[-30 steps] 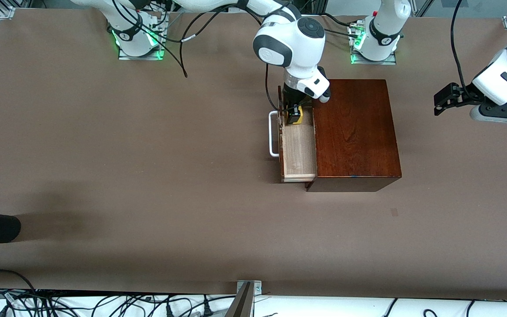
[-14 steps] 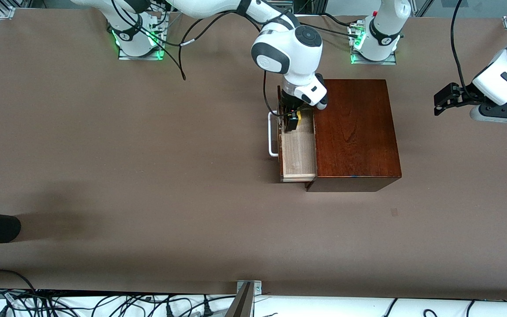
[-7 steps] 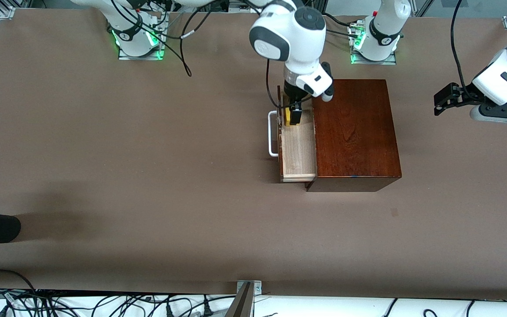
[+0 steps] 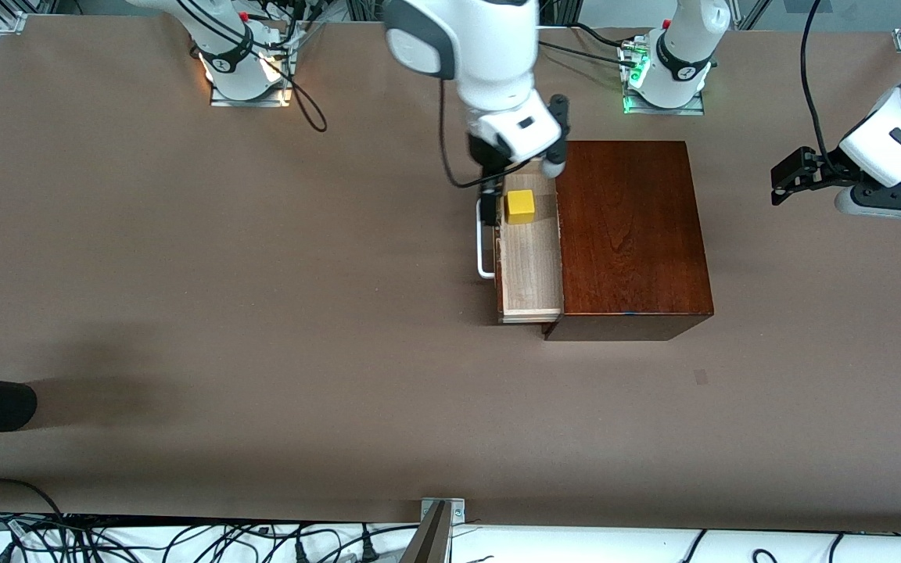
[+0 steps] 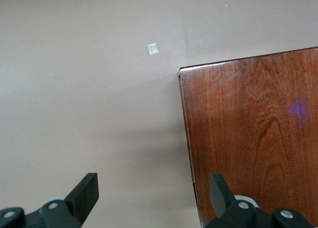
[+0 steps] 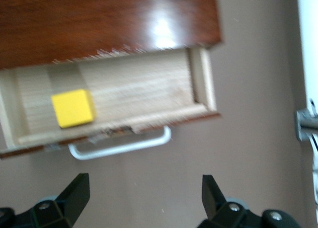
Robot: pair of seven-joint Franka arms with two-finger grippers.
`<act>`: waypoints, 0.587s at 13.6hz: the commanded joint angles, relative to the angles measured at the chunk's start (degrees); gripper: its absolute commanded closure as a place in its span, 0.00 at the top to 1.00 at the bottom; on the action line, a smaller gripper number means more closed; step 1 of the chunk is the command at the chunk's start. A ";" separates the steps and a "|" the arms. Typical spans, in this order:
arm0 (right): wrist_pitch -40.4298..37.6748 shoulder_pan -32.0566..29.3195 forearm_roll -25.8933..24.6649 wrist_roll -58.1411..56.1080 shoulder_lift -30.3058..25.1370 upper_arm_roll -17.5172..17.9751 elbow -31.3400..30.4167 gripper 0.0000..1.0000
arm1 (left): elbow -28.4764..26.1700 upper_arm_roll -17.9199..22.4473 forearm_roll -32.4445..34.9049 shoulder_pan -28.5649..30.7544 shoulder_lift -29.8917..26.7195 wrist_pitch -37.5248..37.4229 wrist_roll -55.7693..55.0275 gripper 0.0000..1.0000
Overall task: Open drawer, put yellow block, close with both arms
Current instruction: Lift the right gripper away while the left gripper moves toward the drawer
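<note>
Right pincer [image 4: 497, 184] risen, apparently open, off yellow block [image 4: 520, 206] in drawer [image 4: 530, 266].

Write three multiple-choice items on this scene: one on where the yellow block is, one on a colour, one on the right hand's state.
1. Where is the yellow block?
A. in the open drawer
B. on top of the box
C. on the table

2. What colour is the drawer's handle?
A. black
B. white
C. yellow

3. How is the right hand?
A. shut on the block
B. shut and empty
C. open and empty

Key: 1 A, the block lies on the pale tray; 2 B, a white bar shows on the front; 3 C, its fingers stand apart, nothing between.
</note>
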 commanded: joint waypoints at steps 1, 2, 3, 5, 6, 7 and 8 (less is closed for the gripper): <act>-1.53 -6.15 2.69 -0.42 -3.82 0.60 -1.00 1.00 | 0.14 -0.09 -1.39 0.03 -0.65 -1.60 1.83 1.00; -1.18 -8.43 2.70 -0.34 -3.91 0.51 -1.00 1.00 | 0.75 -0.09 -1.39 -0.32 -0.56 -2.65 3.92 1.00; -1.17 -10.89 3.83 -0.34 -4.26 0.60 -1.00 1.00 | 1.89 -0.09 -1.48 -0.59 -0.38 -3.88 7.33 1.00; -2.22 -17.56 10.66 -0.34 -6.18 0.08 -1.61 1.00 | 2.34 -0.27 -1.48 -0.68 0.67 -4.68 14.28 1.00; -3.01 -20.03 12.78 -0.34 -7.76 -1.67 -3.00 1.00 | 2.43 -0.44 -1.66 -0.85 0.85 -5.29 16.40 1.00; -3.45 -21.36 14.54 -0.25 -9.43 -2.99 -4.58 1.00 | 2.43 -1.23 -2.79 -1.20 0.93 -6.17 17.73 1.00; -3.81 -23.12 16.39 0.45 -12.49 -4.57 -7.73 1.00 | 2.34 -1.50 -4.54 -1.38 0.94 -6.44 18.44 1.00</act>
